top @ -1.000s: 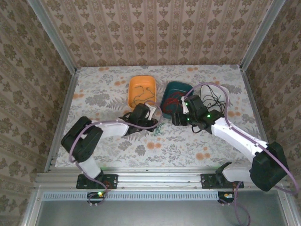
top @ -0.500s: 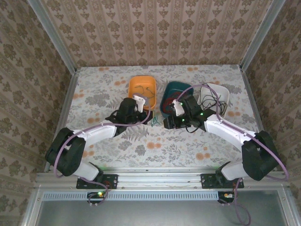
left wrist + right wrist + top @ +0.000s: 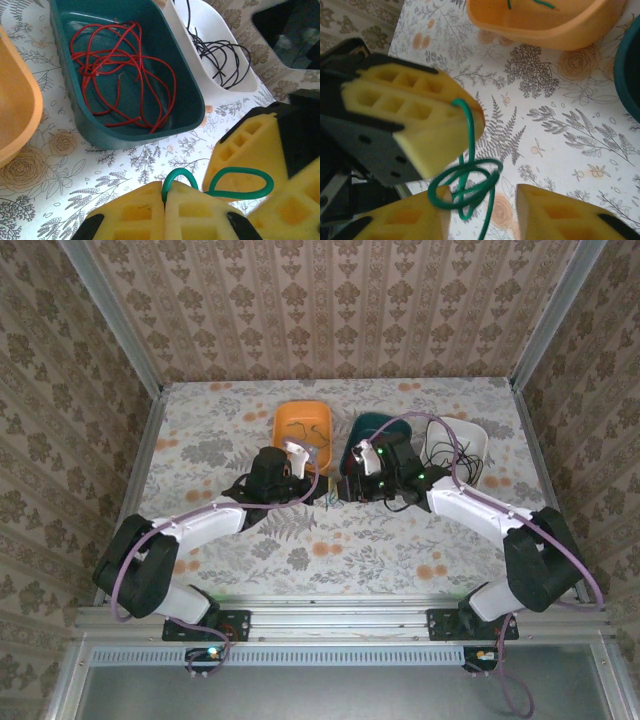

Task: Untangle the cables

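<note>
Mid-table, past the 2 arm bases, the fingertips of both arms meet tip to tip. The left gripper [image 3: 165, 192] is clenched on 1 end of the green cable [image 3: 465, 191]. The pads are pressed flat together, with the wire coming out of the seam. From there the cable runs a short way toward the right arm and bunches into 2 or 3 small loops. The loops hang in the gap of the right gripper [image 3: 482, 195], resting against 1 pad. The other pad stands clear, so the jaws are parted and grasp nothing yet. The loops' long axis lies roughly across that gap. Judgement: the right arm is nearer to the knot and should nip 1 strand only. Beyond sit the orange tray [image 3: 545, 30], the teal tray [image 3: 150, 135] holding the red cable [image 3: 102, 65], and the white tray [image 3: 220, 87] holding the black cable [image 3: 216, 49].
</note>
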